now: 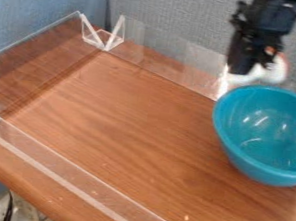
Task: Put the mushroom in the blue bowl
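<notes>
The end effector [250,66] is pinched on the mushroom [259,68], held in the air just above the far rim of the blue bowl [268,136], clear of the wooden counter [110,118]. Only pale stem and a hint of the cap show beside the fingers. To finish well, the load should be centred over the bowl's hollow, lowered inside the rim, then released, so it cannot bounce out. No brand, label or writing is legible.
</notes>
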Robot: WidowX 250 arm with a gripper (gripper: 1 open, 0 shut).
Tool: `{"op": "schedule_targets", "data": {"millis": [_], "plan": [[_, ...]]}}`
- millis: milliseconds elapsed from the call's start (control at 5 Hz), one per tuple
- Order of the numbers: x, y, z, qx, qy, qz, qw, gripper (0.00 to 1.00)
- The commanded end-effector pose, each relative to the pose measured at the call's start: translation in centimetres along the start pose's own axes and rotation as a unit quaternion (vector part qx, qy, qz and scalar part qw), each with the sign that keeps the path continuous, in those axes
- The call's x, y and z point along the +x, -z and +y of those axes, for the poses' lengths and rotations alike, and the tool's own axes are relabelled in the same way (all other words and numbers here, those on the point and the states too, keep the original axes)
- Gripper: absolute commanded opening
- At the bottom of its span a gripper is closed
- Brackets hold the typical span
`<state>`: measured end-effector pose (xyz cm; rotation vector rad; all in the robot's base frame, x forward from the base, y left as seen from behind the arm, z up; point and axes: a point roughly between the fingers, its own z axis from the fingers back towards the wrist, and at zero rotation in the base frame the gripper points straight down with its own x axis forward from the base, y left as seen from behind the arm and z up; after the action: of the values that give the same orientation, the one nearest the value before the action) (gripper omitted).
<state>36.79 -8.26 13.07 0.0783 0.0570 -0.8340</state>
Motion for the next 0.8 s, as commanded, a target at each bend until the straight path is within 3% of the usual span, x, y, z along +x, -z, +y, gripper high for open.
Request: {"op": "schedule_targets", "data": {"millis": [0,600], "plan": [[1.6,-1.4,-0.1,0.019,0.026,-0.034,0.9989,0.00],[2.9,1.5,0.3,0.015,0.057,-0.042,0.9974,0.00]]}}
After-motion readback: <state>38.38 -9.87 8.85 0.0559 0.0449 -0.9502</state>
